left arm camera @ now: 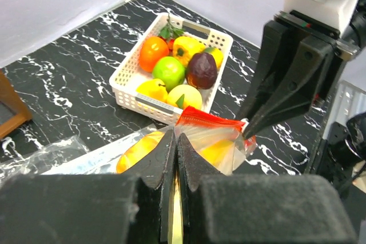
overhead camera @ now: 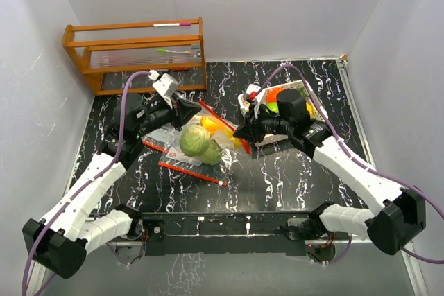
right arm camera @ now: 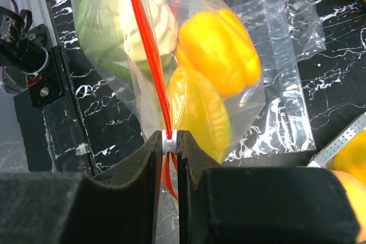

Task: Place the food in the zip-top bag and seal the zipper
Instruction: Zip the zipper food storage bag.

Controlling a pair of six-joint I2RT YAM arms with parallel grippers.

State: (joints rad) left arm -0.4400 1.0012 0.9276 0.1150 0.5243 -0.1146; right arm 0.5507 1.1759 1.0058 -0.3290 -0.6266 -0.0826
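Observation:
A clear zip-top bag with a red zipper lies between both arms. It holds a green cabbage, a yellow pepper and another yellow food piece. My left gripper is shut on the bag's far edge, its tips pinching the plastic. My right gripper is shut on the white zipper slider at the bag's near end. More food sits in a white basket: an orange, a green apple, a yellow pepper and a dark fig.
A wooden rack stands at the back left. A second, empty bag with a red zipper lies flat in front of the filled bag, and also shows in the right wrist view. The basket sits under the right arm.

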